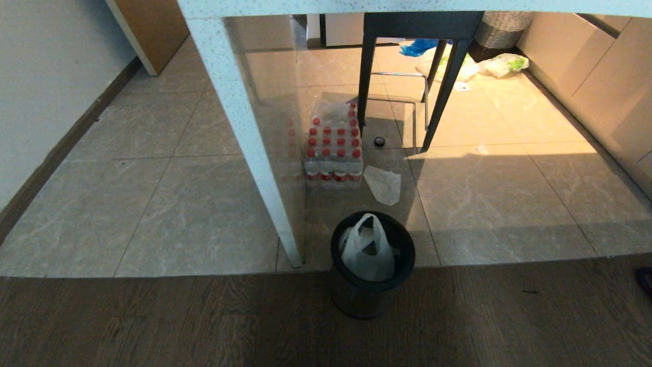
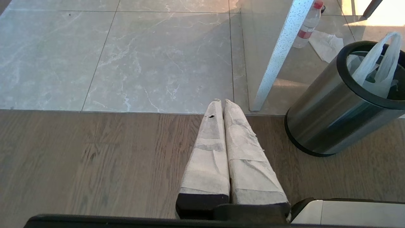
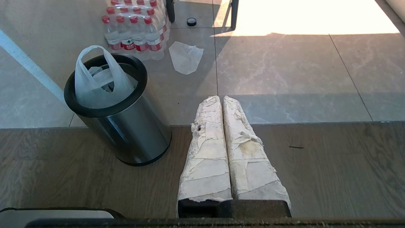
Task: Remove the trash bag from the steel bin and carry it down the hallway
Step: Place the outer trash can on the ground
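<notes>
I have the steel bin [image 1: 372, 265] standing upright on the wood floor right at the seam with the tiles, dead ahead of me and low, just beside the speckled white leg [image 1: 244, 137] of the worktop. The trash bag [image 1: 368, 252] sits inside it, its loop handles poking up above the black rim, so the thing I want runs vertically and has to be lifted straight up and out. Neither arm shows in the head view; both are parked low. My left pincer [image 2: 220, 101] has its taped fingers pressed together, empty, with the bin off to its right and the worktop leg farther off. My right pincer [image 3: 220, 97] is likewise closed on nothing, with the bin to its left and nothing standing in the way. I judge the right arm has the cleaner line to the handles. A pack of water bottles [image 1: 333, 148] and a small plain white tissue [image 1: 383, 184] lie on the tiles beyond the bin, well clear of the lift.
</notes>
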{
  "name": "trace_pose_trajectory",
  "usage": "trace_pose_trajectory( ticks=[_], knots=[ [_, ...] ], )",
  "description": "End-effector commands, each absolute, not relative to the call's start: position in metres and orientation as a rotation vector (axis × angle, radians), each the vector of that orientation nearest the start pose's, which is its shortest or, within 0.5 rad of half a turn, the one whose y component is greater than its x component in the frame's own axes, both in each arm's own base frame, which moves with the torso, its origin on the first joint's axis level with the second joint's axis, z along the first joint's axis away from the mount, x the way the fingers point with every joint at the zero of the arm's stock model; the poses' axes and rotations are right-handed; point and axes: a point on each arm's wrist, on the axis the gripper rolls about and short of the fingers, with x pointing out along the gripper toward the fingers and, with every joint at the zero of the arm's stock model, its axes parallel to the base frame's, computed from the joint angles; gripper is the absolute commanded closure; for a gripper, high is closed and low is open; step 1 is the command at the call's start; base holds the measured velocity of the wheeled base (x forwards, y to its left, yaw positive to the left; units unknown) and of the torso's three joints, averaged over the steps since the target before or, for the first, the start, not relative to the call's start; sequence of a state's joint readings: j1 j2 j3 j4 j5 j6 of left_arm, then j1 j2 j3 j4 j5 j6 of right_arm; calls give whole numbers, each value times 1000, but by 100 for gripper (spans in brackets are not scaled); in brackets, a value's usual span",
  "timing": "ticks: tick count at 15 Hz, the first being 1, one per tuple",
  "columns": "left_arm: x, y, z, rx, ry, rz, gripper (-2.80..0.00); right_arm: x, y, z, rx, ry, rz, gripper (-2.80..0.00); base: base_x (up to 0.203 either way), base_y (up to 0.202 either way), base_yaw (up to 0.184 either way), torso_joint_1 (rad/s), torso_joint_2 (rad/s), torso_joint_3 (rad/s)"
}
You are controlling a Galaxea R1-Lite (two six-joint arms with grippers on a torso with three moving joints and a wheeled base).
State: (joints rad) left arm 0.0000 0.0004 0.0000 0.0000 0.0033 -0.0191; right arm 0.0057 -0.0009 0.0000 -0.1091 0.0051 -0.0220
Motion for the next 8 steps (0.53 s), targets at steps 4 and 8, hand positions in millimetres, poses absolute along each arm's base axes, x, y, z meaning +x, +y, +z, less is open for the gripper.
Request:
trace_pose_trajectory(
  ticks=[4, 8],
  knots=[
    [-23, 0, 75, -21, 0, 3, 0, -20, 0, 75, -15, -69, 7, 0, 0, 0, 0, 0, 0, 0],
    [-23, 0, 75, -3, 0, 3, 0, -20, 0, 75, -17, -69, 7, 0, 0, 0, 0, 0, 0, 0]
  ],
)
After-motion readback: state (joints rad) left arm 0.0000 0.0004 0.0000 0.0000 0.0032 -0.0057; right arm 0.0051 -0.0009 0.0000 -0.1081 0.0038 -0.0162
